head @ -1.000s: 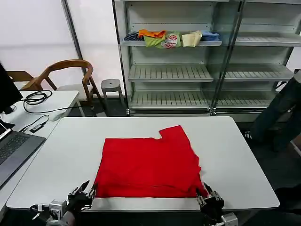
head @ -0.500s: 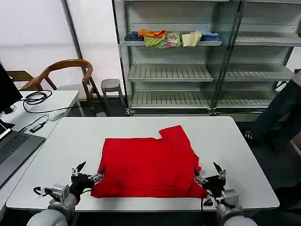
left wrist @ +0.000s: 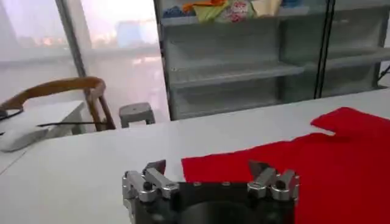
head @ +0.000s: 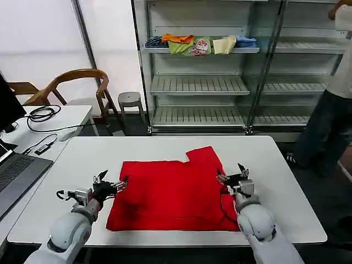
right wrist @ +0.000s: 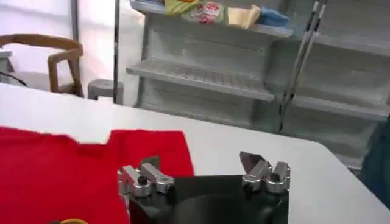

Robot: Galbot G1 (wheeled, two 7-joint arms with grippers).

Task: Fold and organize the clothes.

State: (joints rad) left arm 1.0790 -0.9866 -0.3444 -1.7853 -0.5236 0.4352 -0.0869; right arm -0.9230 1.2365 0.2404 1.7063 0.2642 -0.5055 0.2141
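t-shirt [head: 173, 192] between end effectors (spread)

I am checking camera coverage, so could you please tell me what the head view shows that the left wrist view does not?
Head view alone: the right end effector, open at the red T-shirt's right edge, the shirt's whole outline and a laptop on the side desk. Left wrist view alone: the left end effector's fingertips close up, open, the shirt's edge beyond them. Both share the shirt, white table, wooden chair, stool and shelf garments.
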